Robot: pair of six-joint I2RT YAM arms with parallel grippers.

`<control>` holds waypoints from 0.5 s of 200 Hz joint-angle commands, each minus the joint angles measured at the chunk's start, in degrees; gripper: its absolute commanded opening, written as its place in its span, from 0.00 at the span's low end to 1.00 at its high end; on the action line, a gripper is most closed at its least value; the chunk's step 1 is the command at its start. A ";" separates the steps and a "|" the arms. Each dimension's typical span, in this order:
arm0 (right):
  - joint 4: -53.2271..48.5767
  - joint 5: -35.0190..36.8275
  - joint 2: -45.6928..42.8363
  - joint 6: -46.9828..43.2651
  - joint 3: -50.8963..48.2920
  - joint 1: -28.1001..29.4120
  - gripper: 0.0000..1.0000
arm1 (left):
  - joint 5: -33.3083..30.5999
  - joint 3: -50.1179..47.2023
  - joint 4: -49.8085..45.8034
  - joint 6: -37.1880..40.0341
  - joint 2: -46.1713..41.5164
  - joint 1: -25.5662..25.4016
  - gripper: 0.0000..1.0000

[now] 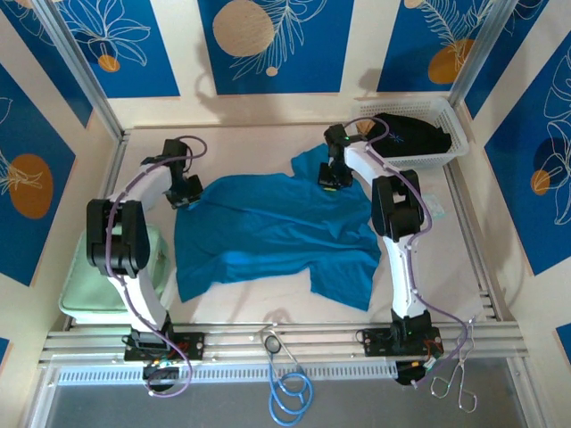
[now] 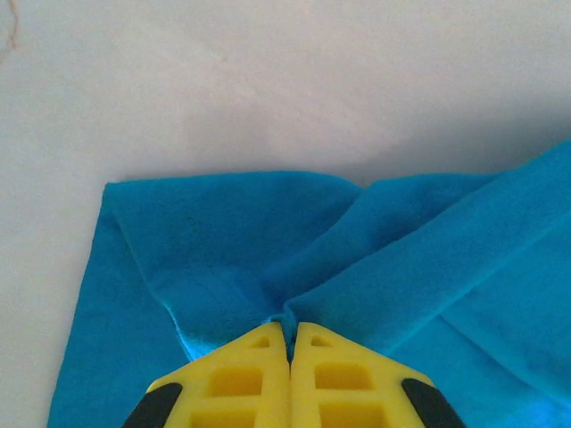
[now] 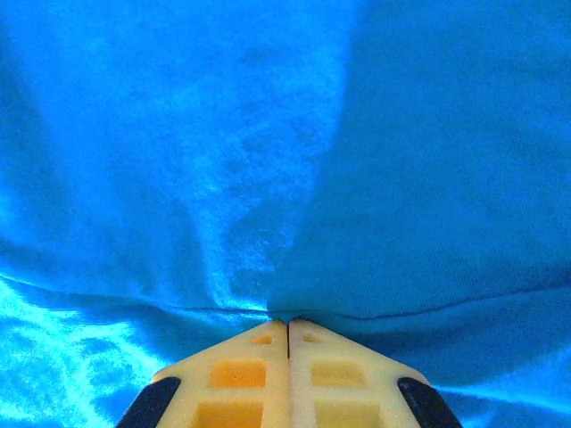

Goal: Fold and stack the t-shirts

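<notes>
Teal-blue t-shirt (image 1: 268, 232) lies spread on the surface (image 1: 250, 147). The left fingers (image 2: 266, 346) at ten o'clock clench its far edge and the right fingers (image 3: 266, 343) at one o'clock clench the cloth near the base of the far sleeve, probably to draw a fold. The black t-shirt (image 1: 412, 134) sits in the basket (image 1: 453, 143) at two o'clock.

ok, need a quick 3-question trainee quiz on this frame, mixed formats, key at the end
1. True or false: the left gripper and the right gripper are both shut on the teal t-shirt.
2. Multiple choice: the black t-shirt lies A) spread flat beside the teal one, B) in the white basket, C) pinched in the left gripper.
3. Fill in: the green pad lies beside the ___ arm.

Key: 1 true; 2 B; 3 left.
</notes>
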 commanded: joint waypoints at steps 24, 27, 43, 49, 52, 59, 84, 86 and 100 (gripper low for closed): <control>2.08 -0.68 -10.34 4.87 -11.64 6.44 0.00 | 0.27 -4.63 1.85 -1.95 -5.90 -0.43 0.00; 2.25 -0.47 -10.77 5.10 -12.05 6.69 0.00 | 0.22 -4.76 1.81 -1.96 -6.13 -0.43 0.00; 3.20 0.58 -13.70 6.87 -15.10 8.63 0.00 | -0.13 -5.51 1.69 -1.88 -7.36 -0.43 0.00; 3.46 0.83 -14.59 7.61 -16.02 9.34 0.00 | -0.26 -5.68 1.57 -1.75 -7.85 -0.39 0.00; 3.55 0.92 -15.04 7.92 -16.57 9.65 0.00 | -0.34 -5.76 1.62 -1.78 -8.01 -0.42 0.00; 3.49 1.01 -15.67 8.83 -17.41 10.53 0.00 | -0.44 -5.89 1.46 -1.71 -8.48 -0.42 0.00; 3.47 0.99 -16.81 12.10 -20.22 13.48 0.00 | -0.62 -6.64 1.54 -1.50 -9.47 -0.43 0.00; 3.39 0.91 -16.78 12.29 -20.30 13.66 0.00 | -0.62 -6.68 1.54 -1.47 -9.50 -0.43 0.00; 2.81 0.77 -16.60 12.99 -20.32 14.44 0.10 | -0.55 -7.05 1.58 -1.37 -9.68 -0.43 0.00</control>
